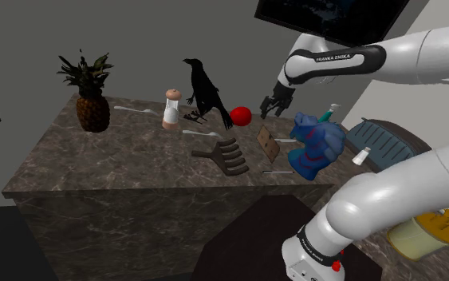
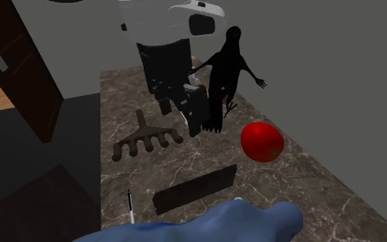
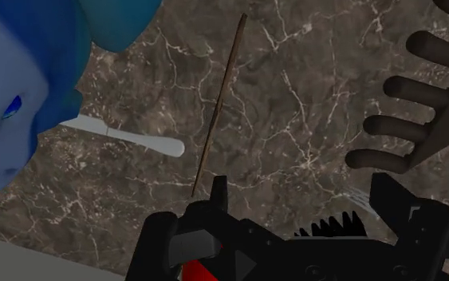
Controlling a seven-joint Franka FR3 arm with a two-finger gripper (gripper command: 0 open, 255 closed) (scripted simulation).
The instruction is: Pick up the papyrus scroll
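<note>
In the shoulder view the gripper (image 1: 273,106) hangs above the far right part of the marble counter (image 1: 135,168), its fingers apart and holding nothing. Just below it the papyrus scroll (image 1: 268,144) shows as a small brown sheet standing on edge, between a brown rake head (image 1: 226,156) and a blue figure (image 1: 314,144). The figure's shape is hard to read. A red tomato (image 1: 241,116) sits partly behind the tail of a black crow (image 1: 204,92). A shaker (image 1: 171,109) and a pineapple (image 1: 91,100) stand further toward this view's left. The arm's near link covers the lower right.

In the second exterior view the gripper (image 2: 180,110) is dark against the crow (image 2: 226,75), so its outline blurs, yet a gap shows between the fingers. The scroll (image 2: 195,189) appears as a dark slab nearer the camera, apart from the gripper. The tomato (image 2: 262,141) lies toward this view's right and the rake head (image 2: 144,141) toward its left. The blue figure (image 2: 205,223) is cut off by the bottom edge.

In the wrist view the scroll (image 3: 218,104) is seen edge-on, a thin brown line on the marble, ahead of the gripper (image 3: 302,191) and untouched. The fingers (image 3: 217,199) stand apart. The blue figure (image 3: 23,96) is cropped at one side and the rake head (image 3: 414,104) at the other. A white utensil (image 3: 135,140) lies beside the scroll, partly hidden under the figure.
</note>
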